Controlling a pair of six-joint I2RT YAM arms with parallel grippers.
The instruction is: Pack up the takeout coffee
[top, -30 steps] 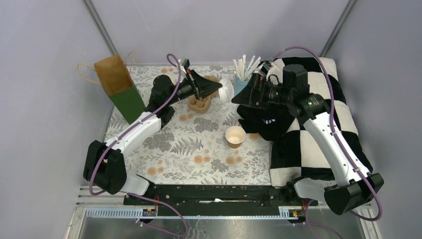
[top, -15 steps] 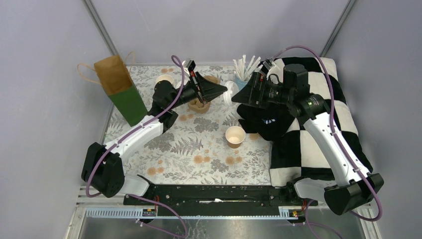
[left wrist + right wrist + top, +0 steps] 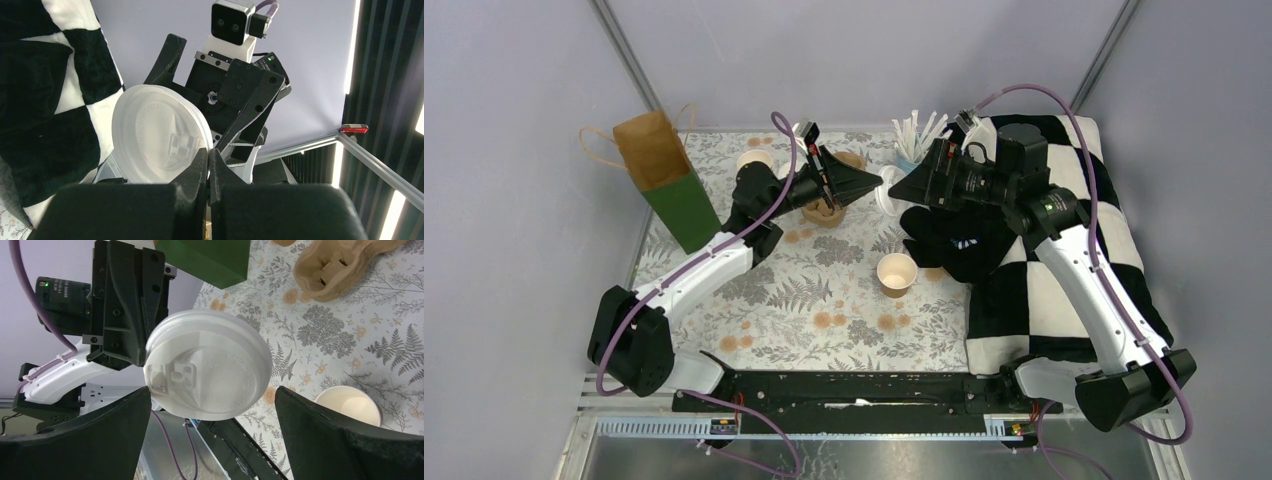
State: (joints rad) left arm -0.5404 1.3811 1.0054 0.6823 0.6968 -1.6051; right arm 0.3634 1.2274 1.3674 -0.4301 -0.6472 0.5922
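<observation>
- Left gripper (image 3: 207,154) pinches rim of round white plastic lid (image 3: 160,132), just beside brown moulded-pulp carrier (image 3: 827,210).
- Right gripper (image 3: 212,395) spread wide, flanking lid: likely handover.

The lid (image 3: 160,135) is sitting at the left hand's (image 3: 207,160) tip above the bench's (image 3: 824,300) rear middle, the right hand (image 3: 212,390) facing it from the right. The cup carrier (image 3: 345,267) is lying just left below. 1 cup (image 3: 897,272) is standing in front, another cup (image 3: 755,160) behind the left arm (image 3: 714,255). The bag (image 3: 664,175) is standing rear left, the straws (image 3: 916,130) rear middle, the cloth (image 3: 1074,260) lying along the right.
</observation>
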